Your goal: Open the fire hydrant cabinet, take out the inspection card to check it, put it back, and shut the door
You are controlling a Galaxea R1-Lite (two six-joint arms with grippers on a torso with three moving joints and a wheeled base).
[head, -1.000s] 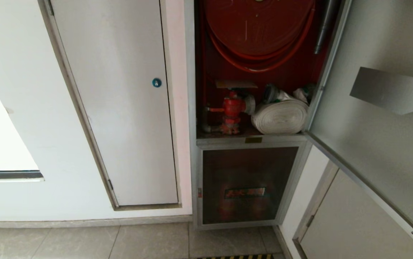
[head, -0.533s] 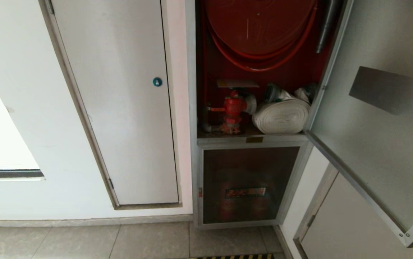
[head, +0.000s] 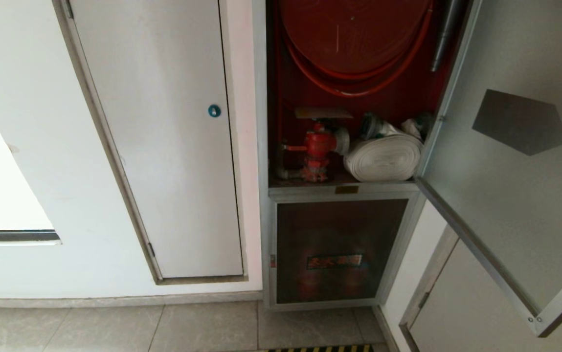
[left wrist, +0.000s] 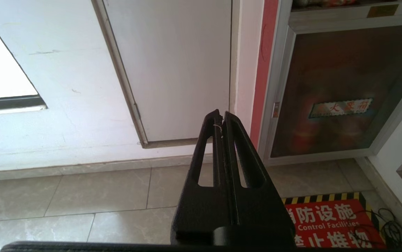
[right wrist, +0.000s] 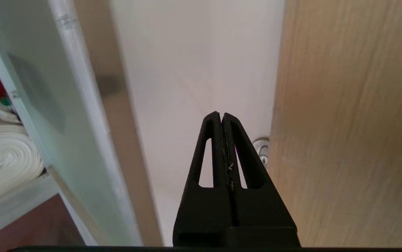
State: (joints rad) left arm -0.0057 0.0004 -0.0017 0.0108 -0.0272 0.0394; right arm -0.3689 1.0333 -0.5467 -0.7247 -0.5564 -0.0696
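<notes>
The fire hydrant cabinet (head: pixel 349 122) stands open, its door (head: pixel 515 195) swung wide to its right; the inspection card lies on top of the red valve. The right gripper (right wrist: pixel 221 117), fingers closed and empty, sits beyond the door's edge and could knock it; the left gripper (left wrist: pixel 220 115) is closed too.

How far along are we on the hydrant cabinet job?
The door of the fire hydrant cabinet stands swung open, showing the red valve and the rolled hose. The inspection card lies on top of the valve, but whether it was checked cannot be told. Nothing is in hand: the right gripper and left gripper are shut and empty. Closing the door remains.
</notes>
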